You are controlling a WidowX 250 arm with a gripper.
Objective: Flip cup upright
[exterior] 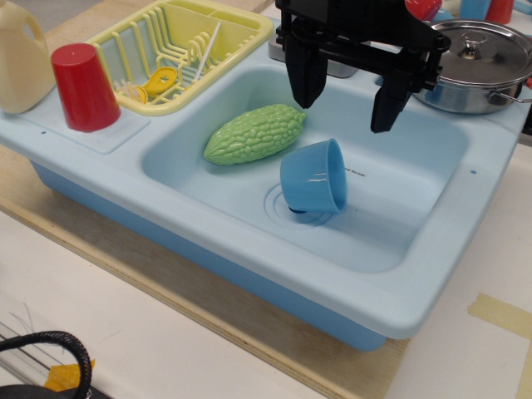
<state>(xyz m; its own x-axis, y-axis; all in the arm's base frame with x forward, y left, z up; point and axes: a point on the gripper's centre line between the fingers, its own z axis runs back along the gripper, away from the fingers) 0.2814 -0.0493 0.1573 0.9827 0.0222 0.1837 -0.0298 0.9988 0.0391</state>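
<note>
A wooden tabletop [208, 320] carries a pale blue plastic sink [249, 274]. In its basin, over the ringed drain, a small glossy blue plastic cup [314, 177] lies tilted, its wider rim seemingly toward the right edge. Just left of it, apart from it, rests a green bumpy gourd [254, 134]. Above both hangs the black pincer [347, 104], its fingers spread apart and holding nothing. Farther back stand a red cup [84, 87], a yellow ribbed dish rack [179, 46] and a lidded steel pot [478, 62].

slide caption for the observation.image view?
Open hand hovers above blue cup lying tipped beside green gourd in toy sink.
</note>
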